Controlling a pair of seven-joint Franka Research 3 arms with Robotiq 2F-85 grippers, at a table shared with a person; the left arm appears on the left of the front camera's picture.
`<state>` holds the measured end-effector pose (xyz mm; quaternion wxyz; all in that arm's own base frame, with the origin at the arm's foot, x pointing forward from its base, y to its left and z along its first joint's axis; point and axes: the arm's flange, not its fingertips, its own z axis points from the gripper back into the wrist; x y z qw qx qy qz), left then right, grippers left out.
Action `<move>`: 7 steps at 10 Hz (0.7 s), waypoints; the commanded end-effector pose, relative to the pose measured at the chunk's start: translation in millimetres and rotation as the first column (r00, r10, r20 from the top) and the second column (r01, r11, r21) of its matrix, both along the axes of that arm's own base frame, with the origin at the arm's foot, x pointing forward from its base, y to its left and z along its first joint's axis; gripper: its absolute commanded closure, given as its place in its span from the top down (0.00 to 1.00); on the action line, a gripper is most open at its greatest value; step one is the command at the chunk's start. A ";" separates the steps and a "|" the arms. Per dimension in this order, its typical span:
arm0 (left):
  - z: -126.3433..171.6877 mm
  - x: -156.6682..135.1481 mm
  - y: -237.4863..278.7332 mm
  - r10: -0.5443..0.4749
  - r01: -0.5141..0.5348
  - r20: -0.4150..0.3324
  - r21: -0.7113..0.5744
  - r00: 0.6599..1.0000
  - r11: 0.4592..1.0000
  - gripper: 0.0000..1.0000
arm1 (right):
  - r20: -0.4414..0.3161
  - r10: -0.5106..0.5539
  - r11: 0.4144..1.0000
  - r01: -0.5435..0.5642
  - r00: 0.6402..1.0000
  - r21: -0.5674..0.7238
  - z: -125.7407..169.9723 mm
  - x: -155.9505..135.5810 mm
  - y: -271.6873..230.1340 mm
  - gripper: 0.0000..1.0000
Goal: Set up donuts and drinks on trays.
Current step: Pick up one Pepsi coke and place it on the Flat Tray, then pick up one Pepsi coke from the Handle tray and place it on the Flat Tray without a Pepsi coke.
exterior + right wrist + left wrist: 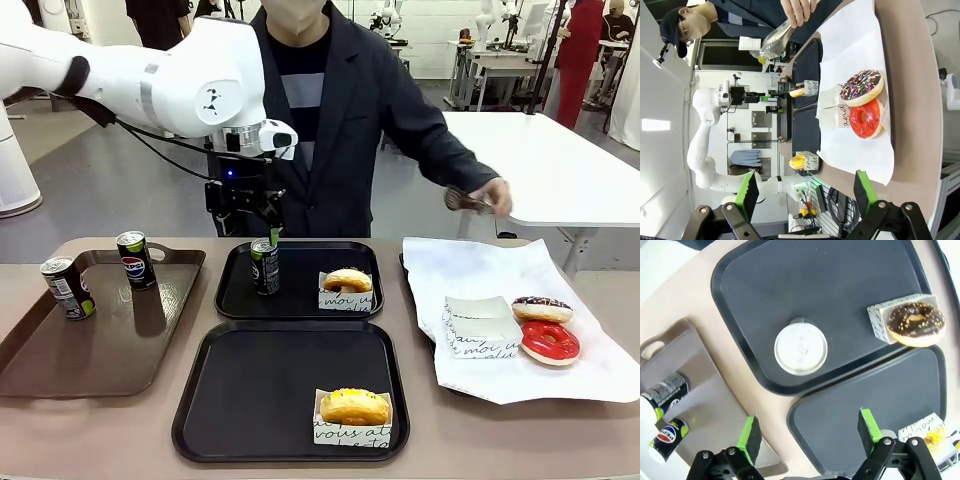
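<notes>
Left hand (262,228) wide open, nothing in it! It hung in the upper left-centre of the front view, directly over a slim dark drink can with a silver top (265,265). In the left wrist view its green pads (751,432) stood spread at the bottom edge, with the can's round top at mid-frame, clear of both.

The can stood upright on the left part of the far black square plastic tray (235,292). On that tray's right part lay a ring donut in a white paper sleeve with black script (348,282). Just below it in the picture, the near black tray (260,385) carried a yellow-glazed donut (354,405), sleeved, in its lower right corner.

At the left of the frame, a brown rectangular tray with handles (110,345) held two more upright cans (68,288) (135,260).

Over on the right, a white paper sheet (480,265) lay on the tan desk (100,430). It bore a chocolate sprinkled donut (541,309) touching a red glazed donut (550,342), with empty white sleeves (480,325) just beside them. The person's hand (495,195) held metal tongs (465,200) above the sheet's far edge.

The right hand (805,192) showed at the bottom of the right wrist view, fingers apart, empty too.
</notes>
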<state>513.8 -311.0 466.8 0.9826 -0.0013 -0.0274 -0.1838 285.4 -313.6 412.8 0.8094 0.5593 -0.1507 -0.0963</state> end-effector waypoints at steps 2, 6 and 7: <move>0.0 0.0 0.0 0.000 0.000 0.000 0.000 1.000 1.000 1.00 | 0.008 0.002 1.000 -0.002 1.000 0.007 -0.1 -0.9 0.2 1.00; 1.0 -6.1 3.1 -0.005 0.005 -0.011 -0.011 1.000 1.000 1.00 | 0.008 0.002 1.000 -0.002 1.000 0.007 -0.1 -0.9 0.2 1.00; 2.8 -24.9 50.4 0.027 -0.028 -0.017 -0.036 0.999 0.999 1.00 | 0.008 0.002 1.000 -0.002 1.000 0.007 -0.1 -0.9 0.2 1.00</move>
